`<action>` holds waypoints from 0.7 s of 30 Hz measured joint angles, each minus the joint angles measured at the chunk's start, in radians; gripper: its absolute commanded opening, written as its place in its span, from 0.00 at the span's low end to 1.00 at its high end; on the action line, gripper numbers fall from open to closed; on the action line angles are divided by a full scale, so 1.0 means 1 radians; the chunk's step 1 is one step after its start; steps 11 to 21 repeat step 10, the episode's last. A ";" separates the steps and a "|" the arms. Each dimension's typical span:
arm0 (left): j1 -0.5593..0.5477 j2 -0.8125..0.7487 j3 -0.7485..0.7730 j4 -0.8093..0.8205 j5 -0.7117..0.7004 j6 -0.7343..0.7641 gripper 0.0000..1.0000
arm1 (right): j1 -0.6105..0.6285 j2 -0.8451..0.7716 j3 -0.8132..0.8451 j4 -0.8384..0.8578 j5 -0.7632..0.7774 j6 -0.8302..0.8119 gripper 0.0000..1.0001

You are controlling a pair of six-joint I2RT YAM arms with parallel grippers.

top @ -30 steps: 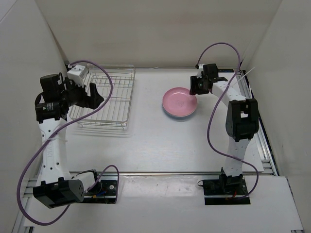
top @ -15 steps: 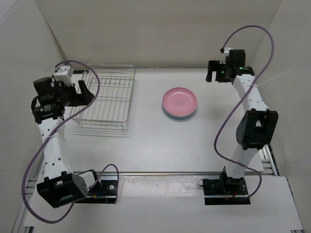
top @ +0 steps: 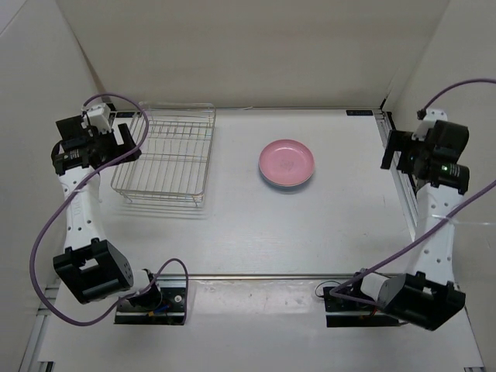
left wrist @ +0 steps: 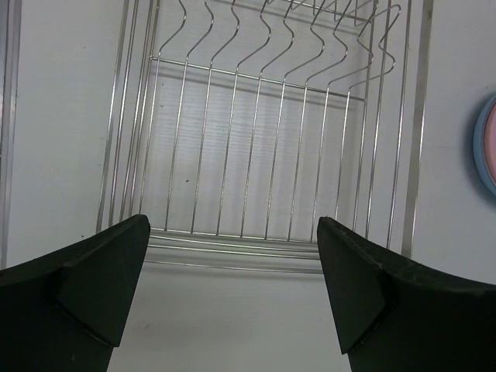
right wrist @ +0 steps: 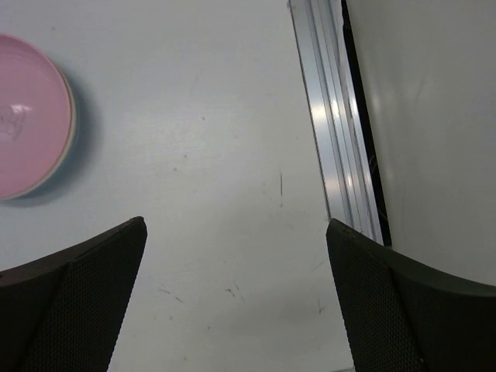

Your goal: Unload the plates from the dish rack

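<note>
Top external view: the dish rack (top: 167,159) sits at the far left corner of the worktop (top: 310,225). No plate is in it.
Plates: the pink plate (top: 287,161) lies flat on top of a pile in the middle of the worktop, nearer the far edge. The light blue plate (left wrist: 480,147) shows its rim under the pink one. A pale rim peeks out in the right wrist view and may be the cream plate (right wrist: 70,128).
Left arm: the left gripper (left wrist: 232,225) hangs by the left side of the rack. Its fingers are wide apart and hold nothing.
Right arm: the right gripper (right wrist: 236,225) is by the right edge of the worktop, well apart from the pile. Its fingers are wide apart and hold nothing.
Job: it looks done, since the rack is bare.
How the plates handle: they look hard, stiff and smooth. They are likely light, a bit slippery, and could chip if dropped.
Where to hold: the raised rim, with one finger on top and one under it.
Watch out: the rims in the pile sit close together, so a finger could catch two plates at once.
</note>
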 measured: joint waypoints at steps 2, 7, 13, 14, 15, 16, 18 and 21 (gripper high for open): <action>0.000 0.000 0.000 -0.010 -0.011 0.002 1.00 | -0.025 -0.056 -0.069 -0.013 0.000 -0.014 1.00; 0.000 -0.002 0.000 -0.024 -0.029 0.003 1.00 | -0.045 -0.093 -0.124 -0.029 -0.012 -0.029 1.00; 0.000 -0.010 0.000 -0.025 -0.032 0.003 1.00 | -0.048 -0.095 -0.124 -0.028 -0.030 -0.027 1.00; 0.000 -0.010 0.000 -0.025 -0.032 0.003 1.00 | -0.048 -0.095 -0.124 -0.028 -0.030 -0.027 1.00; 0.000 -0.010 0.000 -0.025 -0.032 0.003 1.00 | -0.048 -0.095 -0.124 -0.028 -0.030 -0.027 1.00; 0.000 -0.010 0.000 -0.025 -0.032 0.003 1.00 | -0.048 -0.095 -0.124 -0.028 -0.030 -0.027 1.00; 0.000 -0.010 0.000 -0.025 -0.032 0.003 1.00 | -0.048 -0.095 -0.124 -0.028 -0.030 -0.027 1.00; 0.000 -0.010 0.000 -0.025 -0.032 0.003 1.00 | -0.048 -0.095 -0.124 -0.028 -0.030 -0.027 1.00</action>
